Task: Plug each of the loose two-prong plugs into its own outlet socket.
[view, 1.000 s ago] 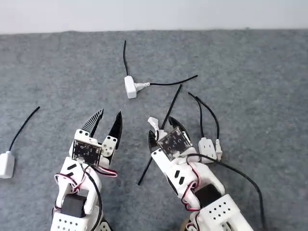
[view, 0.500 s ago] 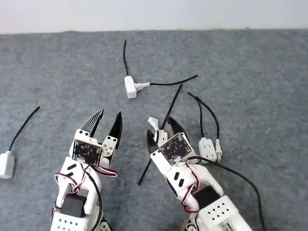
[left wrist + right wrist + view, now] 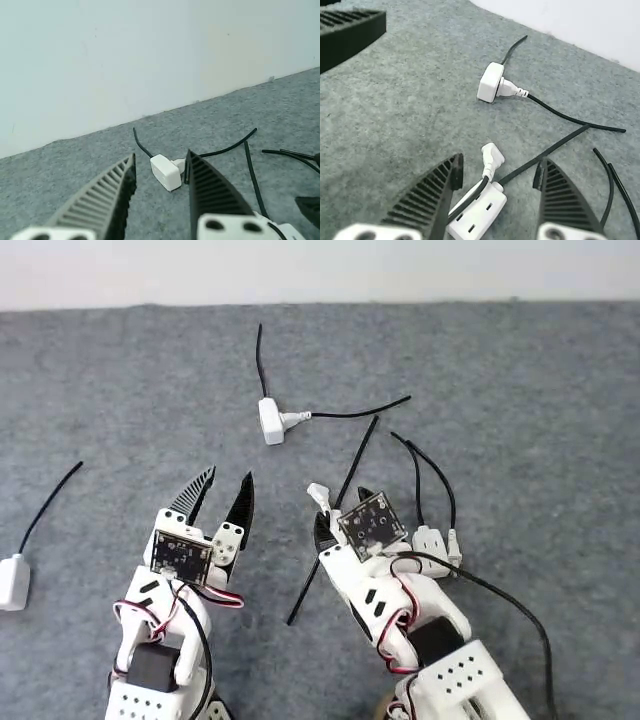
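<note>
**High view**
- Left arm: reaches up from the near edge of the grey mat (image 3: 560, 390). The left pincer (image 3: 229, 473) is well above the mat, its fingers spread and holding nothing.
- Mated socket (image 3: 270, 421): ahead of the left pincer's tips, well apart, with its plug (image 3: 292, 418) seated in it.
- Edge socket (image 3: 12, 582): far out on the left pincer's outer side, at the mat's border.
- Room for moving: bare mat lies between the left pincer and both of those sockets.
- Right arm: angled in beside the left. The right pincer (image 3: 338, 508) is spread, straddling a long black cord (image 3: 350, 472).
- Loose plug (image 3: 318, 492): just at the right pincer's inner fingertip.
- Second socket (image 3: 429, 538) and a second plug (image 3: 455, 546): side by side just off the right pincer's outer finger.

**Left wrist view**
- Left pincer (image 3: 161, 156): fingers wide apart and empty.
- Mated socket (image 3: 164, 172): framed between the tips, farther off.
- Wall (image 3: 100, 60): bounds the mat beyond.

**Right wrist view**
- Right pincer (image 3: 498, 161): parted and gripping nothing.
- Loose plug (image 3: 491, 155): lies on the mat between the tips.
- Near socket (image 3: 475, 212): sits deeper between the fingers, with a cord across it.
- Mated socket (image 3: 489, 82): ahead of the tips, with open mat around it.
</note>
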Controlling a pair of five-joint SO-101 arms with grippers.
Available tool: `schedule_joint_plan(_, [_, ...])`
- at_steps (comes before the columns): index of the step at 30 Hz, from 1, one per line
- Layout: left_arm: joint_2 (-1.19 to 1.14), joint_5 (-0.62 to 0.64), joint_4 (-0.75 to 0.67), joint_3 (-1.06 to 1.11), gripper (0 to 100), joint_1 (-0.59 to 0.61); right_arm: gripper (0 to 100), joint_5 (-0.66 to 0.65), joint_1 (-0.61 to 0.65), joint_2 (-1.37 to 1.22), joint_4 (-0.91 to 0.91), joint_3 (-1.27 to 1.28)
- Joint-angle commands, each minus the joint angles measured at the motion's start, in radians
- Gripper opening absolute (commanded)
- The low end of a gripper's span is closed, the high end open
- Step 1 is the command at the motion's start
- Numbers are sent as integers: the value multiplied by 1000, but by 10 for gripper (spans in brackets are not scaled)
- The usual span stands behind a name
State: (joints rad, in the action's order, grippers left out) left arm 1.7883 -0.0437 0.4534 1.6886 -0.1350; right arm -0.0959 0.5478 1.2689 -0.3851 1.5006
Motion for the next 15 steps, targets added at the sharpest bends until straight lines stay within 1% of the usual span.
schedule_joint_plan(1, [-6, -8, 0, -4, 160, -5, 230, 11, -13, -140, -30, -147])
schedule_joint_plan(5, [-6, -8, 0, -4, 160, -5, 230, 9, -21, -460, -28, -304])
schedule_joint_plan(11, [-6, -8, -2, -4, 160, -5, 231, 11, -73, -967, -41, -588])
schedule_joint_plan(13, [-6, -8, -2, -4, 160, -5, 231, 11, -77, -1086, -110, -695])
schedule_joint_plan(15, [-6, -8, -2, -4, 160, -5, 231, 11, -73, -1168, -219, -798])
